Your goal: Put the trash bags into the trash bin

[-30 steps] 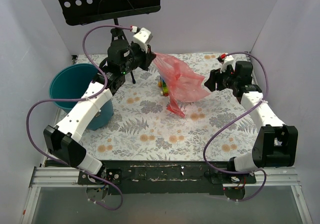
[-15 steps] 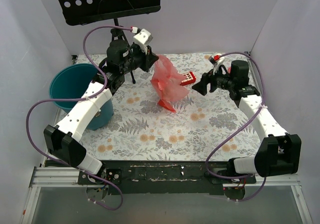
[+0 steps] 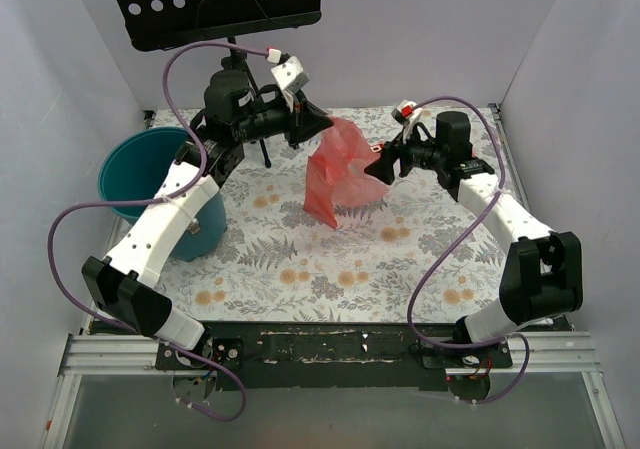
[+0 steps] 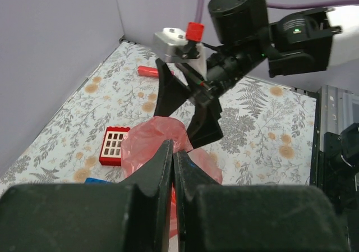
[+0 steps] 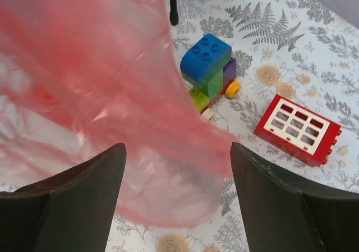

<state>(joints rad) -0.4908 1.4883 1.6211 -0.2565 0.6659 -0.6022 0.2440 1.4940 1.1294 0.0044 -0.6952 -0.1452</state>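
text: none legible | labels: none | brands: none | numbers: none; no signs in any view

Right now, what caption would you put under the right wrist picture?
Open right gripper faces the pink bag; a block car and red box sit on the table beyond.

Trash bag (image 3: 338, 169): thin translucent pink-red film, crumpled and limp. Its top edge is pinched between the closed jaws of the left gripper (image 4: 171, 151), and it hangs down from there. The loose body spreads under and between the wide-apart jaws of the right gripper (image 5: 176, 148), unclamped.

Trash bin (image 3: 120, 169): round teal bucket, upright, mouth open, well apart from both pairs of jaws, out to the left of the left pair.
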